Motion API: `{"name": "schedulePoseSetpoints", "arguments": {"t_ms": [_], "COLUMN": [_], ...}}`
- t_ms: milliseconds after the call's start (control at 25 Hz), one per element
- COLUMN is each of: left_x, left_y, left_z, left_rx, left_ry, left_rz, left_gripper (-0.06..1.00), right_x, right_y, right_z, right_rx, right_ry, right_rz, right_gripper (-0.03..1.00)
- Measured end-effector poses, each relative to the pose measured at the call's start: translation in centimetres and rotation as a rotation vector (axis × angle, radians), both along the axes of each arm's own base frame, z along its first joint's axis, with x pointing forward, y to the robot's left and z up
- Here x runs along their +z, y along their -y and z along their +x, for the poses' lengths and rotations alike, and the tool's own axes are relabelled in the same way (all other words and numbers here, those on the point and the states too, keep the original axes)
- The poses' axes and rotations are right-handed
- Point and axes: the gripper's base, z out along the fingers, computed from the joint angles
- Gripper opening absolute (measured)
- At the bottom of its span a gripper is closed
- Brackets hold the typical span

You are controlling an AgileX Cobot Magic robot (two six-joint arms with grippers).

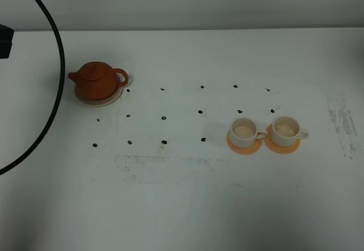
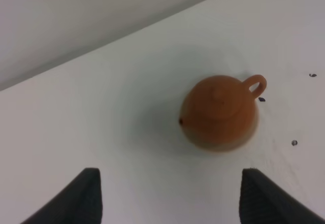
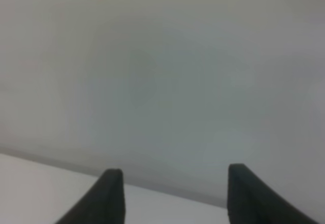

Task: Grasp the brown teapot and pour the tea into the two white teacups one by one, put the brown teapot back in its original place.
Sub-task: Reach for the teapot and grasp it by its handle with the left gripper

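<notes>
Left gripper (image 2: 170, 198), spread wide and empty, overlooks brown teapot (image 1: 98, 79) at 10 o'clock on table (image 1: 182, 205), positioned for grasping.

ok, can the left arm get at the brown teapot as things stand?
Likely yes. The left arm's jaws stand wide open and empty. The brown teapot sits ahead of them in the wrist view, upright on its saucer, with nothing but bare table between.

Soft even light; wrist views blurred, teapot (image 2: 219, 112) casting faint shadow
</notes>
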Motion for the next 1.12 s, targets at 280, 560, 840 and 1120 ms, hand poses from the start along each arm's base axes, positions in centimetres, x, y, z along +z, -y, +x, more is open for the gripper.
{"name": "schedulePoseSetpoints", "arguments": {"t_ms": [280,560,840,1120], "left_x": [-0.6,-4.8,-4.3,-4.1], "left_y": [2.5,4.4,5.1,5.7], "left_z": [0.5,3.3,6.7,8.7], "left_rx": [-0.105,-0.169,-0.199,-0.266], "left_ry": [0.005,-0.110,-0.117,-0.105], "left_rz": [0.018,0.064,0.098,0.175], "left_gripper": [0.59,0.55,0.54,0.54], "right_x": [-1.5,-3.8,-6.2,-9.3], "right_y": [-0.3,-0.7,-0.8,-1.2], "right_z": [-4.7,-10.1,-15.4,-19.3], "right_rx": [-0.015,-0.025,-0.055,-0.039], "right_ry": [0.019,0.044,0.032,-0.040], "right_rz": [0.060,0.127,0.108,0.095], "right_gripper": [0.47,0.47,0.47,0.44]}}
